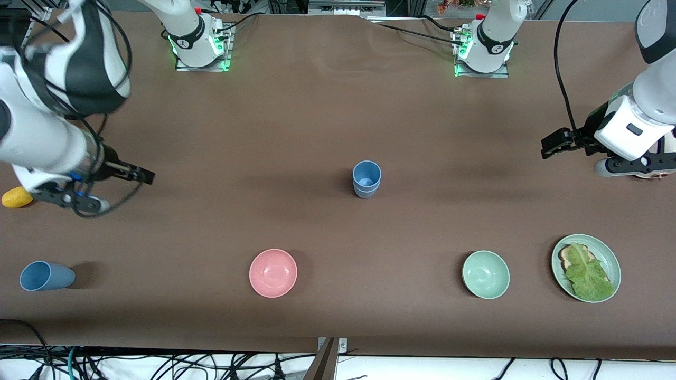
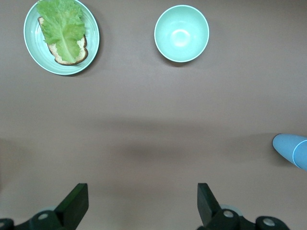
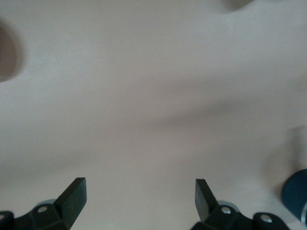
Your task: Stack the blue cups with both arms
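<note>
In the middle of the table a blue cup (image 1: pixel 366 179) stands upright, and it looks like one cup nested in another. Its side shows at the edge of the left wrist view as a blue cup (image 2: pixel 292 149). Another blue cup (image 1: pixel 46 276) lies on its side at the right arm's end, close to the front camera. My left gripper (image 1: pixel 554 143) (image 2: pixel 142 201) hangs open and empty over bare table at the left arm's end. Over the right arm's end, my right gripper (image 1: pixel 140 174) (image 3: pixel 140 196) is open and empty too. A dark blue cup edge (image 3: pixel 295 194) shows in the right wrist view.
A pink bowl (image 1: pixel 273 273) and a pale green bowl (image 1: pixel 486 274) (image 2: pixel 181 33) sit nearer to the front camera than the middle cup. A green plate (image 1: pixel 612 258) (image 2: pixel 29 43) with bread and lettuce lies at the left arm's end. A yellow object (image 1: pixel 16 197) lies under the right arm.
</note>
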You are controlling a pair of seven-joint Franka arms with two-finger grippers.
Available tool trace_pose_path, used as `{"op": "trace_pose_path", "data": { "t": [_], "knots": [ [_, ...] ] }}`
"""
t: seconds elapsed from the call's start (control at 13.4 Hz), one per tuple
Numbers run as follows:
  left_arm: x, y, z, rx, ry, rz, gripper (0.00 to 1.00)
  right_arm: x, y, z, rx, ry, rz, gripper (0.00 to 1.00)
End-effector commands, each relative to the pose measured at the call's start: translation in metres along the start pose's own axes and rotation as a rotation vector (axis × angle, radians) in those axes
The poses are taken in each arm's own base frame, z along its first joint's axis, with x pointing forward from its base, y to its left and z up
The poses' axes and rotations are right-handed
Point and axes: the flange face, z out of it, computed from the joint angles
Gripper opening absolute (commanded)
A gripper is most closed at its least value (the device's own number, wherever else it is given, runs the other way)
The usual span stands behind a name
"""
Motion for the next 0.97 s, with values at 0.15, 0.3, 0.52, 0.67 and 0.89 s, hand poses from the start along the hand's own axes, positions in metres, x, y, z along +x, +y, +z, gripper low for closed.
{"op": "trace_pose_path", "data": {
  "t": [0.15, 0.3, 0.52, 0.67, 0.89],
  "knots": [
    [0.004, -0.001, -0.005, -0.002, 0.005, 0.013, 1.0, -0.099, 0.016, -0.068, -0.014, 0.109, -0.042, 1.0],
    [0.004, -0.001, -0.005, -0.002, 0.005, 0.013, 1.0, -0.115, 0.011, -0.079, -0.009, 0.076, -0.048, 1.0],
    [0.003, -0.001, -0.006, -0.002, 0.006, 0.013, 1.0, -0.1, 0.001, -0.106, 0.043, 0.039, -0.061, 1.0],
    [0.003, -0.001, -0.006, -0.002, 0.006, 0.013, 1.0, -0.091, 0.015, -0.117, 0.063, 0.06, -0.036, 1.0],
    [0.004, -0.001, -0.005, -0.003, 0.005, 0.013, 1.0, -0.08, 0.04, -0.119, 0.106, 0.056, 0.013, 1.0]
  ]
}}
